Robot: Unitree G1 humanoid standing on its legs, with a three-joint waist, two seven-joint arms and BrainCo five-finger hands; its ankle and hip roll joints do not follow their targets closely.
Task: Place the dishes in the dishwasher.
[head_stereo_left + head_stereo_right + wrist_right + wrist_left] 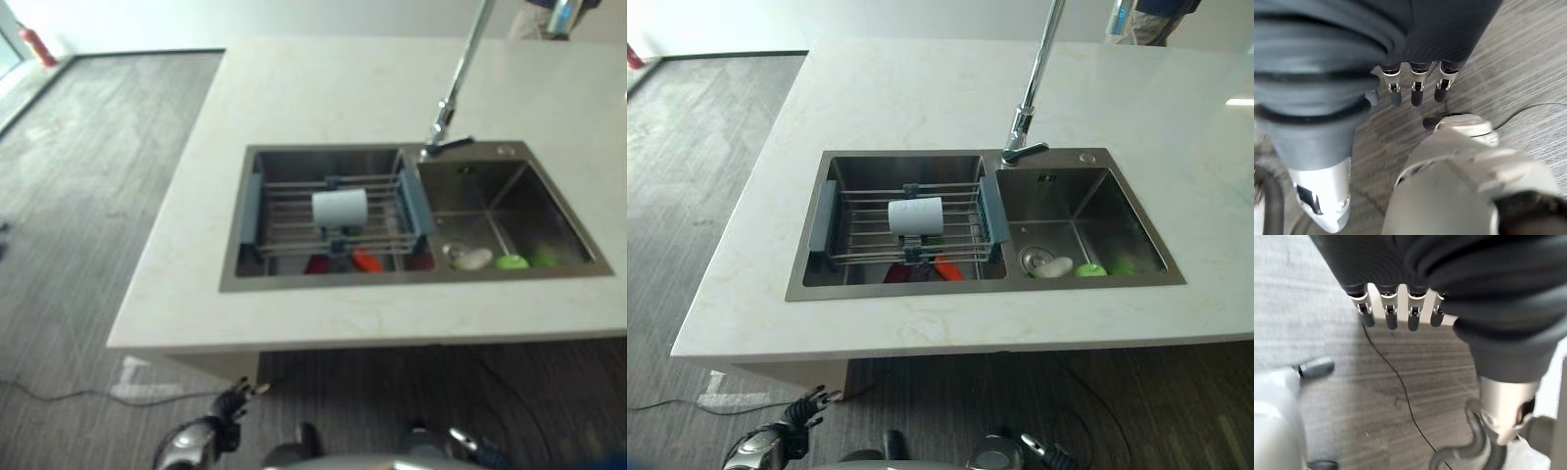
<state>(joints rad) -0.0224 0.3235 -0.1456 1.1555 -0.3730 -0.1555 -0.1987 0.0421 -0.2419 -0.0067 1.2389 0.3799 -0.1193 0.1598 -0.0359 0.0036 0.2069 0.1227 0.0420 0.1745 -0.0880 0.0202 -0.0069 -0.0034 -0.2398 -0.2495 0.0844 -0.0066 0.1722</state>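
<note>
A pale worktop (pixel 921 98) is seen from above, with a steel double sink (pixel 985 284) set into it. Across the left basin a wire rack (pixel 906 230) with blue-grey ends is laid, and a white cup (pixel 915 215) lies on its side on the rack bars. Under the rack, at the near side of the basin, red and orange dishes (pixel 939 267) are partly seen, too hidden to tell apart. In the right basin, a pale item (pixel 1053 266) is found by the drain, with two green items (pixel 1104 266) just beside it along the near wall. A tall tap (pixel 1031 93) is mounted behind the divider between the basins. Both hands hang low over grey flooring (pixel 88 196), well apart from the sink. The left hand (pixel 1396 308) is shown with fingers straight and loosely spread, nothing held. The right hand (pixel 1415 85) is likewise shown with fingers straight and relaxed, nothing held.
</note>
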